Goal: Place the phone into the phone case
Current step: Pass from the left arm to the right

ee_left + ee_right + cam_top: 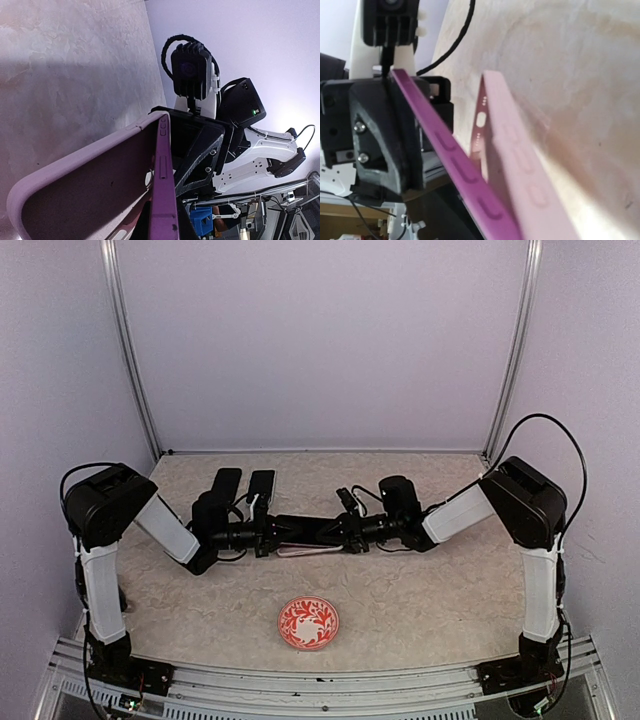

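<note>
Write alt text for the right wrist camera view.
A slim purple phone runs diagonally across the frame, its far end clamped in the left arm's black gripper. A pale pink soft phone case sits close alongside it, above a beige mottled tabletop.

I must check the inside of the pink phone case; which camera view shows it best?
The left wrist view: the phone case shows its open hollow and rim. The right wrist view gives only its side edge with button bumps. The top external view gives only a thin pale strip.
</note>
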